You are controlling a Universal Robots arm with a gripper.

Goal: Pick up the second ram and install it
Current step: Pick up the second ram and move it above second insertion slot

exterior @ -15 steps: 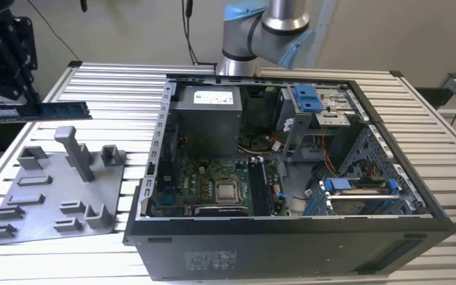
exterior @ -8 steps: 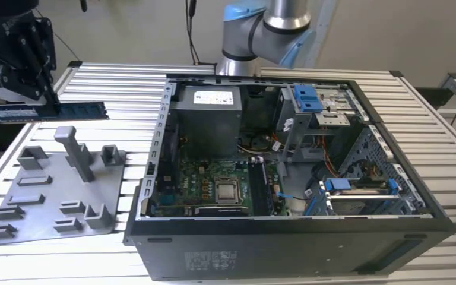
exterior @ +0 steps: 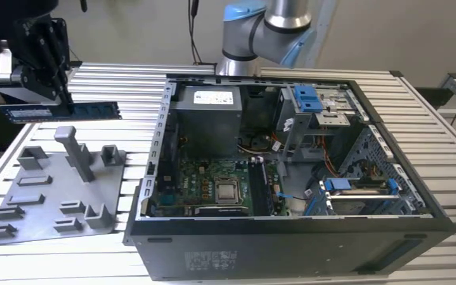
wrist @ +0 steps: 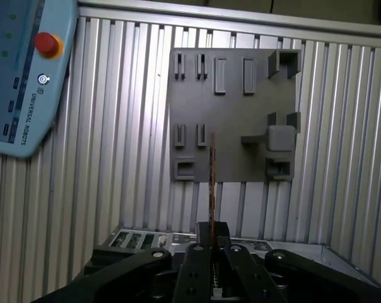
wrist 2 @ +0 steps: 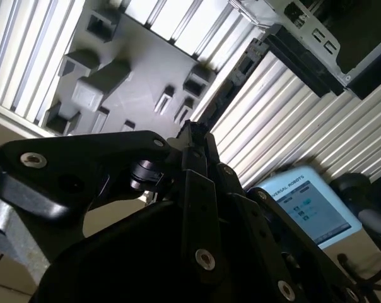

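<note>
One hand point(exterior: 65, 102) pinches the single second ram point(exterior: 93, 111), held level in the air above one grey tray point(exterior: 54, 191) on the slatted worktop point(exterior: 450, 160). One open computer case point(exterior: 291, 249) lies at the exterior view's right. One teach pendant point(wrist: 20, 76) rests near the tray.

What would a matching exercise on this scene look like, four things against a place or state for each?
Things:
1 second ram
2 grey tray
3 computer case
4 teach pendant

States:
A open, motherboard showing
B carries a red button
C clamped in the gripper, off the table
D flat on the slatted table, at the exterior view's left

Pairs: 1-C, 2-D, 3-A, 4-B
</note>
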